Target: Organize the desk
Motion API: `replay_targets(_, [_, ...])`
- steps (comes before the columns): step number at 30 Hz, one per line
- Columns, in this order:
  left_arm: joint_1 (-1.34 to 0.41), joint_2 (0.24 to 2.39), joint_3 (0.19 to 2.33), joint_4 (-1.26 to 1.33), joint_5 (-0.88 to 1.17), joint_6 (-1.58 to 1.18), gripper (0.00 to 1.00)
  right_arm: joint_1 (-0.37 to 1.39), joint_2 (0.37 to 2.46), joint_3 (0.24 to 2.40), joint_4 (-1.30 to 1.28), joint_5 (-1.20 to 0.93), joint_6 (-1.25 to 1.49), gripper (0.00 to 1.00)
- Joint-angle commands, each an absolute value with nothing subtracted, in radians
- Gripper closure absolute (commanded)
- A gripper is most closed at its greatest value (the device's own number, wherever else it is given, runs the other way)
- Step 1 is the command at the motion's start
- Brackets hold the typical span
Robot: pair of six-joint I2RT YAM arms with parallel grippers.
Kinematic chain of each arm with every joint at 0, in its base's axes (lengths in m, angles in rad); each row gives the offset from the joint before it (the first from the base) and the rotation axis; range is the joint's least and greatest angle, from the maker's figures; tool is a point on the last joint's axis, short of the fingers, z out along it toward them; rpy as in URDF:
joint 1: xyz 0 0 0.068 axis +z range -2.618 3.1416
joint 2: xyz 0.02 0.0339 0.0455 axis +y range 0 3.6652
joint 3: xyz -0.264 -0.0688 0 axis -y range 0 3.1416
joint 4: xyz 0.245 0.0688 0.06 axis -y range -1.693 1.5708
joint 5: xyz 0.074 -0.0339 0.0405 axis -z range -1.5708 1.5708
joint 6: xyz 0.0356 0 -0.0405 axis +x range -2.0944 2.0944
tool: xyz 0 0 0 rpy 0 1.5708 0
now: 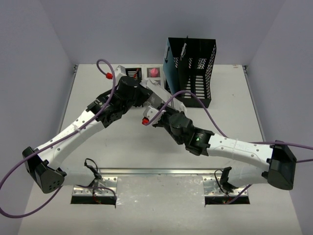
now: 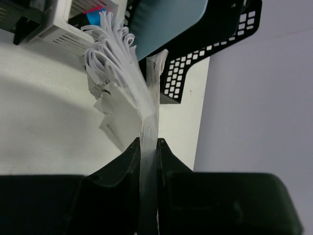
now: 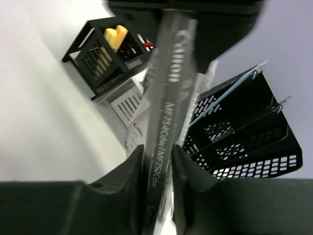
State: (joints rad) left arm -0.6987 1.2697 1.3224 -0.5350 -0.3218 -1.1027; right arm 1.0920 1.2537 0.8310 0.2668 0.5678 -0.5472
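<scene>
Trouble is likeliest where both arms meet over the white tabletop [image 1: 234, 98], which lies flat beneath them between the lilac walls, with its metal rail at the near edge. The left end effector [image 2: 148, 145] is clamped tight on a thin edge of a paper bundle whose loose pages [image 2: 120, 73] fan out and curl. The right end effector [image 3: 157, 152] has its jaws pressed on either side of the dark spine of a Canon manual [image 3: 166, 98], so it appears to be gripping it. This looks like one booklet held at two places. If so, any pull in different directions could tear sheets or drag the spine out of a light hold. The splayed pages could also catch on the black mesh file holder [image 1: 193, 63] just beside them, or nudge the pen tray [image 3: 98, 54].
</scene>
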Motion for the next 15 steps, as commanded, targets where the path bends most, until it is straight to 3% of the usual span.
replay_targets(1, [-0.692, 1.221, 1.388, -0.417, -0.267, -1.146, 1.00, 1.054, 1.285, 0.919, 0.318, 0.561, -0.526, 0.86])
replay_targets(3, [-0.692, 1.220, 1.385, -0.414, -0.267, -1.144, 1.00, 1.054, 1.296, 0.923, 0.311, 0.557, -0.522, 0.99])
replay_targets(6, [-0.693, 1.212, 1.371, -0.385, -0.262, -1.124, 0.96, 1.054, 1.279, 0.908, 0.290, 0.548, -0.506, 0.99])
replay_targets(7, [-0.692, 1.203, 1.361, -0.376, -0.264, -1.111, 0.88, 1.052, 1.269, 0.904, 0.275, 0.545, -0.494, 0.99])
replay_targets(8, [-0.693, 1.200, 1.355, -0.370, -0.265, -1.106, 0.66, 1.052, 1.244, 0.899, 0.264, 0.540, -0.486, 0.99])
replay_targets(10, [-0.690, 1.184, 1.336, -0.356, -0.268, -1.089, 0.40, 1.051, 1.210, 0.885, 0.232, 0.532, -0.463, 0.99])
replay_targets(12, [-0.684, 1.175, 1.322, -0.345, -0.271, -1.083, 0.20, 1.052, 1.152, 0.876, 0.206, 0.517, -0.445, 0.99])
replay_targets(13, [-0.681, 1.166, 1.309, -0.341, -0.281, -1.069, 0.01, 1.052, 1.132, 0.873, 0.183, 0.511, -0.437, 0.99])
replay_targets(15, [-0.667, 1.154, 1.293, -0.328, -0.302, -1.052, 0.00, 1.051, 1.071, 0.873, 0.143, 0.506, -0.422, 0.99])
